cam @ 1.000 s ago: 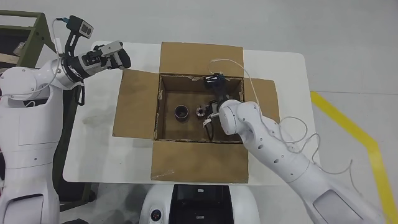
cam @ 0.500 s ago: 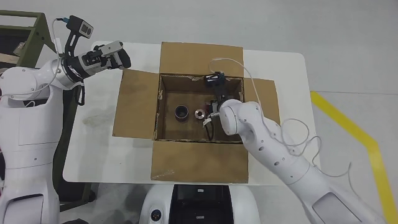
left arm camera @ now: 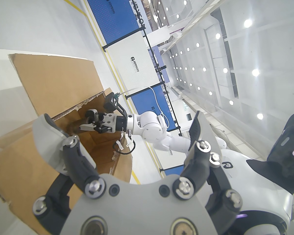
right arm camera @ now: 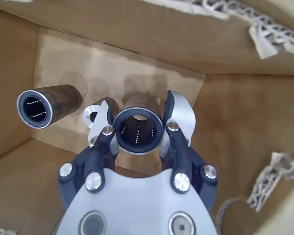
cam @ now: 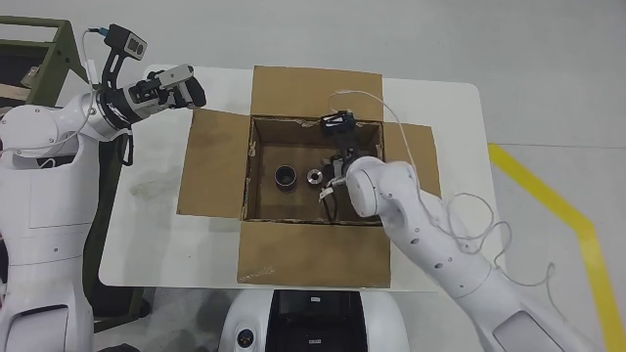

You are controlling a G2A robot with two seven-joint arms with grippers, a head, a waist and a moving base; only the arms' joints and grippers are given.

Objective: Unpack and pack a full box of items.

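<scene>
Though unclear from above, right jaws clamp a bearing (right arm camera: 137, 149) up close.

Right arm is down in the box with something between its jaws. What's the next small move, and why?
Probably lift the right gripper straight up. Its jaws look closed on both sides of the bearing, so the grasp seems made. A vertical pull should clear the small silver ring and the second bearing, which sit close beside it inside the box.
</scene>
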